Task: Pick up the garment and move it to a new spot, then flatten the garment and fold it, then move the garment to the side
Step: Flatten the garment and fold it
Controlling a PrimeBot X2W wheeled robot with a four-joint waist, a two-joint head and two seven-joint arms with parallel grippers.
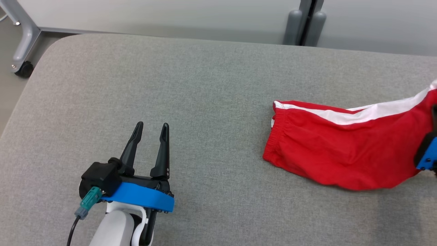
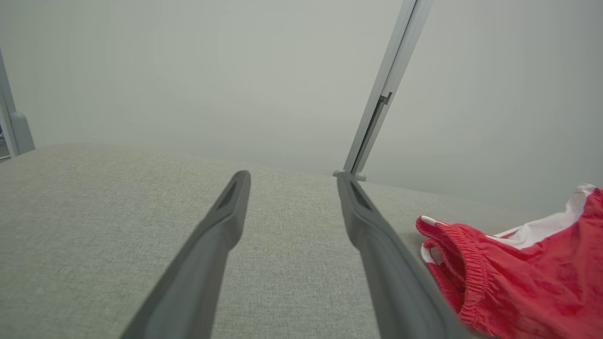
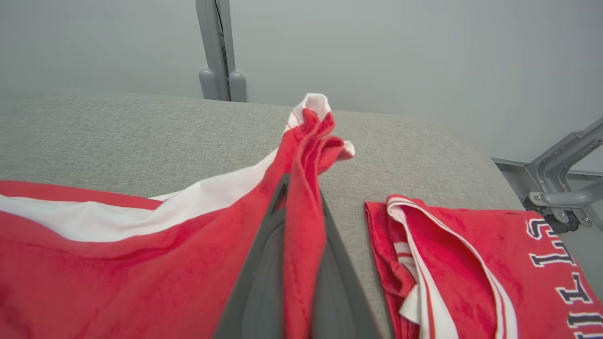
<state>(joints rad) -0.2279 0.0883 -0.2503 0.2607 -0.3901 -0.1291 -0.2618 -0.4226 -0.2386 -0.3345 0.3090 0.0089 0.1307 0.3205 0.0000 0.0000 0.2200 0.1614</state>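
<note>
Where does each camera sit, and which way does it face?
Head view: on the head, facing down at the grey table; open left claw lower left, red garment right.
Left wrist view: on the left wrist, looking along its open fingers across the table.
Right wrist view: on the right wrist, along the right claw, shut on the garment.
Shared: all three show the red garment.
</note>
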